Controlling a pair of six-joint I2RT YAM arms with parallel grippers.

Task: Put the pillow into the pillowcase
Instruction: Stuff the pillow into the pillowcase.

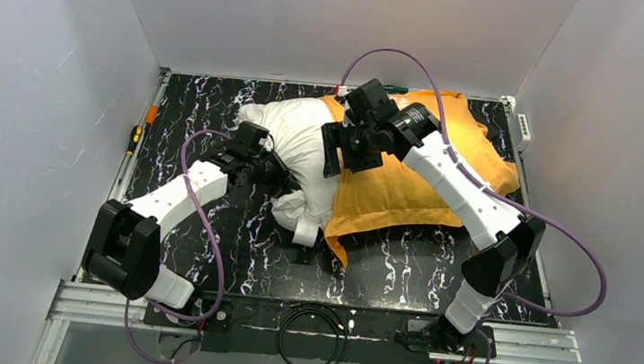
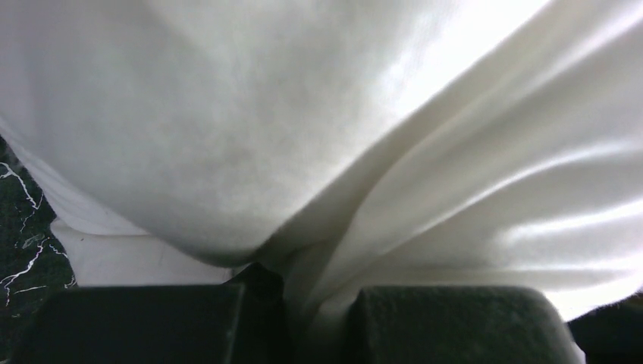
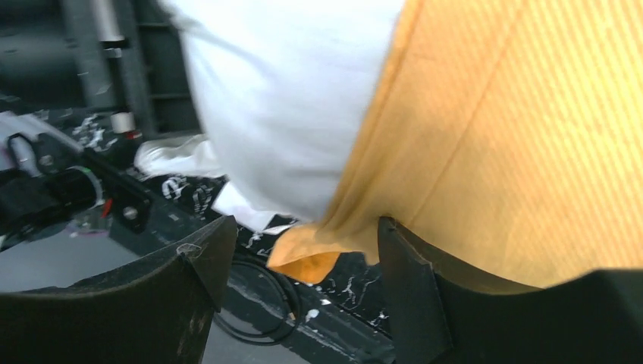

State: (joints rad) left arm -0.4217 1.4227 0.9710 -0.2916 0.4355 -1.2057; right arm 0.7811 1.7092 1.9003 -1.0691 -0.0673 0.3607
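Observation:
The off-white pillow point(image 1: 298, 139) lies mid-table, its right part inside the orange pillowcase point(image 1: 408, 187), whose open edge runs down the middle. My left gripper point(image 1: 278, 177) is at the pillow's near left end and is shut on a fold of white pillow fabric point(image 2: 326, 296); the pillow point(image 2: 227, 129) fills the left wrist view. My right gripper point(image 1: 339, 152) is over the pillowcase's opening. Its jaws point(image 3: 303, 258) stand wide apart, and the orange edge point(image 3: 485, 136) hangs between them and lies beyond the right finger point(image 3: 409, 280), next to the pillow point(image 3: 288, 98).
A coiled black cable point(image 1: 314, 328) lies by the arm bases at the near edge. A screwdriver point(image 1: 135, 137) lies along the left rail. A white power strip point(image 1: 523, 124) sits at the back right corner. White walls enclose three sides.

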